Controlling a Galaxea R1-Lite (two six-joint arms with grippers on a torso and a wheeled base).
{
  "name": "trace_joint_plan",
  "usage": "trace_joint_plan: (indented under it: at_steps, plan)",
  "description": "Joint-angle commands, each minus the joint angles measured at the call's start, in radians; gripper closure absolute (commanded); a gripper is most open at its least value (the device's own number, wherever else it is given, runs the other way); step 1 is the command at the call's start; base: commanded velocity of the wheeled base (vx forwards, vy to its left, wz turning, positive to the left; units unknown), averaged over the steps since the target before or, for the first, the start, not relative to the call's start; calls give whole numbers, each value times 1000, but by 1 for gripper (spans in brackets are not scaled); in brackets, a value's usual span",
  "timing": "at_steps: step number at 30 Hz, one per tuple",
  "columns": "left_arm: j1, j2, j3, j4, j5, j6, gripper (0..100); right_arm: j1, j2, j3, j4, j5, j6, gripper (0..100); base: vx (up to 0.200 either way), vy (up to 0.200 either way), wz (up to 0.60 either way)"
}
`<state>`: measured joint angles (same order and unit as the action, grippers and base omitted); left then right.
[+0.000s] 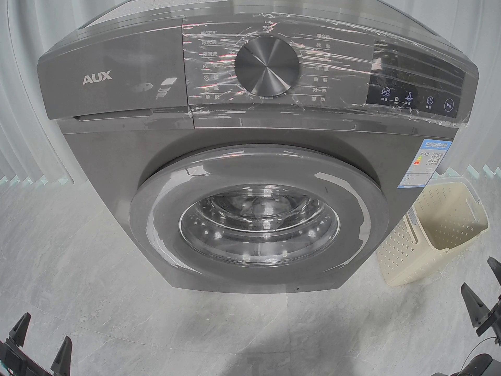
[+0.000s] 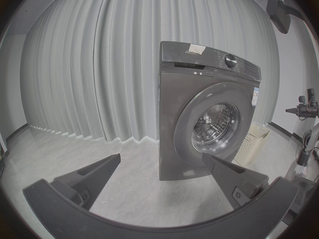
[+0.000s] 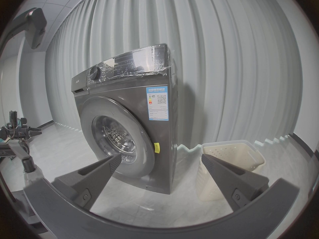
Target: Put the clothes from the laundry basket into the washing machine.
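A pale marble floor [image 1: 104, 288] lies open in front of the washing machine [image 1: 120, 147] and round to its left, and a pleated curtain [image 1: 31, 27] closes the room behind. The grey machine stands upright and square to the robot, front panel facing it. Its round glass door [image 1: 259, 220] is shut flat against the front and the drum axis points straight out.

The cream perforated laundry basket [image 1: 407, 251] stands on the floor just beside the machine's right side wall. In the right wrist view a narrow strip of floor shows between them. It sits upright, mouth upward. Its longer rim appears to run sideways, away from the machine, with a handle cut-out at the outer end.

The left end effector [image 1: 44, 335] hangs low at the front left, released, fingers spread on nothing. The right end effector [image 1: 480, 278] is at the front right, near the basket, likewise released.
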<state>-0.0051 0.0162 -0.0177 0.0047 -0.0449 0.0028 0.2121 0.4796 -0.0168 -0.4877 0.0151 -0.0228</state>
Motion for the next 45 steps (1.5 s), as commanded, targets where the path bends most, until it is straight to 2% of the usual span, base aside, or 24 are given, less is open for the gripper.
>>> trace_joint_plan:
  at_steps: [1, 4, 8, 9, 11, 15, 16, 18, 21, 25, 31, 34, 36, 38, 41, 45]
  plan:
    - [-1, -16, 15, 0, 0, -1, 0, -82, -340, 17, 173, 2, -6, 0, 0, 0, 0]
    - [1, -16, 15, 0, 0, -1, 0, -108, -395, 17, 241, -4, 1, 0, 0, 0, 0]
    - [1, -16, 15, 0, 0, -3, 0, -119, -395, 17, 247, -20, 3, 0, 0, 0, 0]
    - [-1, -16, 15, 0, 0, -3, 0, -157, -406, 17, 259, -18, -6, 0, 0, 0, 0]
    - [-1, -16, 15, 0, 0, -3, 0, -231, -430, 17, 285, 11, -17, 0, 0, 0, 0]
    - [-1, -16, 15, 0, 0, -3, 0, -229, -449, 17, 331, 39, -14, 0, 0, 0, 0]
    - [-1, -16, 15, 0, 0, -4, 0, -223, -478, 17, 445, 20, -5, 0, 0, 0, 0]
    - [-1, -16, 15, 0, 0, -4, 0, -221, -480, 14, 514, -14, 20, 0, 0, 0, 0]
    - [1, -16, 15, 0, 7, -21, 0, -221, -480, 17, 489, -21, 32, 0, 0, 0, 0]
    - [-1, -16, 15, 0, 10, -20, 0, -220, -480, 17, 489, -20, 30, 0, 0, 0, 0]
    - [-1, -16, 15, 0, 8, -10, 0, -218, -480, 17, 488, 8, 15, 0, 0, 0, 0]
    - [1, -16, 15, 0, 10, -20, 0, -221, -480, 17, 488, 8, 20, 0, 0, 0, 0]
    - [2, -16, 15, 0, 25, -37, 0, -218, -480, 17, 488, 3, 20, 0, 0, 0, 0]
    - [4, -16, 15, -3, 42, -32, 0, -220, -480, 17, 488, 3, 21, 0, 0, 0, 0]
    - [2, -16, 15, -2, 36, -12, 0, -218, -480, 17, 488, 2, 21, 0, 0, 0, 0]
    - [1, -16, 15, -3, 34, -9, 0, -218, -480, 17, 488, 3, 23, 0, 0, 0, 0]
